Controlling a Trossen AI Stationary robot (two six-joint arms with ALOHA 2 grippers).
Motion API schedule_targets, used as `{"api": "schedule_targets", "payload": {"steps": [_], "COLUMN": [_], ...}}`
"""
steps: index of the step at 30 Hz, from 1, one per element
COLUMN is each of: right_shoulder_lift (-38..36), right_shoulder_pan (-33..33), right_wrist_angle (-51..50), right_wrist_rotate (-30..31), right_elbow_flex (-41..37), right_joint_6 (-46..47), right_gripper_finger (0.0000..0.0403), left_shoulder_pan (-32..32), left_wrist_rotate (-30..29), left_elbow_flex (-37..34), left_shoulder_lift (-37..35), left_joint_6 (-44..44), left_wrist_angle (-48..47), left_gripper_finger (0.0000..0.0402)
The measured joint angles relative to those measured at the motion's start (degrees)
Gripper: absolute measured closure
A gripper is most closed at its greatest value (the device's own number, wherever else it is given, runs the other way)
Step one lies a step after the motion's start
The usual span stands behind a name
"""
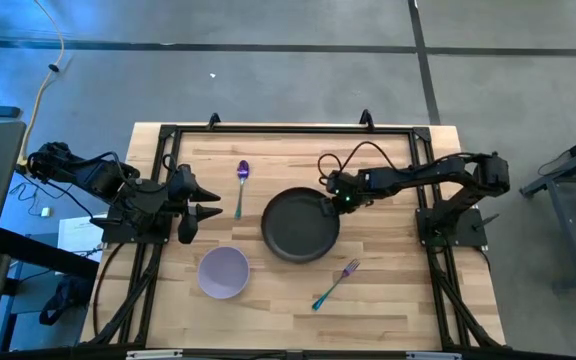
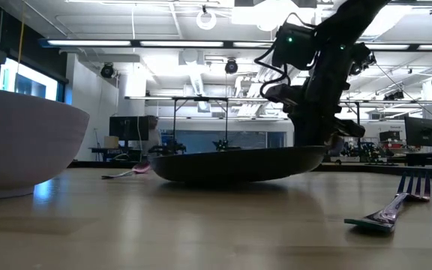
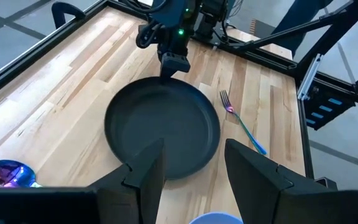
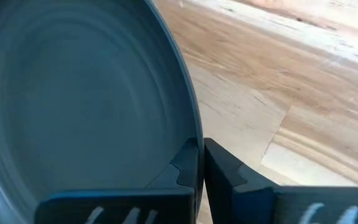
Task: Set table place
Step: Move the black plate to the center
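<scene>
1. Along the desk's (image 1: 388,290) left edge: left claw (image 1: 203,203) hovers, fingers apart, nothing between them. It points toward the middle; looks like it's waiting.
2. Just right of it, near the far edge: spoon (image 1: 242,180), purple head toward the far edge, lying flat. Light, thin, low profile; I'd pinch across the handle, not the bowl end.
3. Near-left area: lavender bowl (image 1: 223,271), upright, well clear of the plate. Probably light rigid plastic with a smooth wall, so grip over the rim, one finger inside and one outside.
4. Centre of the desk: dark grey plate (image 1: 300,226). Right claw (image 1: 341,197) is clamped shut on its far-right rim; the right wrist view shows the rim (image 4: 188,118) wedged between the two fingers. In the low view the plate (image 2: 238,161) seems tilted, the gripped side lifted and the other side low, though contact with the desk can't be confirmed from that angle.
5. Handling call on the plate: stiff, wide, smooth. A single rim pinch puts the weight far from the grip, so it could pivot or slip out if swung fast. Slow moves and a low carry would be safer.
6. Near-right of the plate: fork (image 1: 336,284), lying diagonally, tines toward the far right, teal handle toward the near edge. Thin, slick metal flat on wood; pick mid-handle.
</scene>
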Motion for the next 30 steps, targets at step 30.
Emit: {"api": "schedule_targets", "payload": {"steps": [30], "right_shoulder_lift": [3.78], "right_shoulder_pan": [-0.17], "right_wrist_angle": [3.06], "right_wrist_rotate": [-1.31], "right_elbow_flex": [0.02], "right_joint_6": [0.22], "right_gripper_finger": [0.0377], "left_shoulder_pan": [-0.01], "left_wrist_rotate": [0.00], "left_elbow_flex": [0.02], "left_shoulder_lift": [0.00], "left_joint_6": [-0.11], "left_wrist_angle": [-0.48], "left_gripper_finger": [0.0245]}}
